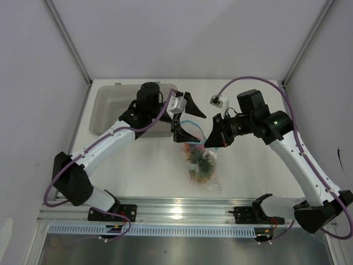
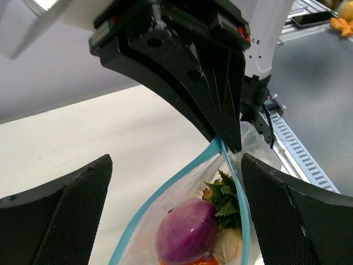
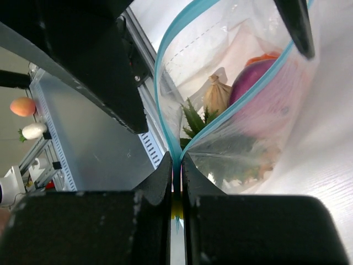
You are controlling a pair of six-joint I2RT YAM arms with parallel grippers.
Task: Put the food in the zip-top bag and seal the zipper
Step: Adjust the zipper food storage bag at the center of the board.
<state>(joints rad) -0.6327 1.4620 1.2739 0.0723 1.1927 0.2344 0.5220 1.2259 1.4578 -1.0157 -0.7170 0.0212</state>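
The clear zip-top bag [image 1: 203,165] hangs mouth-up between my two grippers, lower end on the table. My right gripper [image 3: 177,165] is shut on one end of the light blue zipper [image 3: 165,83]; it shows in the top view [image 1: 209,141]. My left gripper [image 2: 176,160] is open wide, its fingers on either side of the open bag mouth, not touching it. Inside the bag lie the purple-red onion [image 2: 185,232], the pineapple's green leaves [image 2: 226,196], the beige bulb [image 2: 229,245] and a sliver of the orange [image 3: 265,57]. The zipper [image 2: 165,190] gapes open.
The grey translucent tray [image 1: 105,110] stands at the back left, behind the left arm. The small white box [image 1: 217,100] on the right arm is its wrist camera. An aluminium rail [image 1: 176,210] runs along the near edge. Spare toy food [image 3: 23,106] lies beyond the table.
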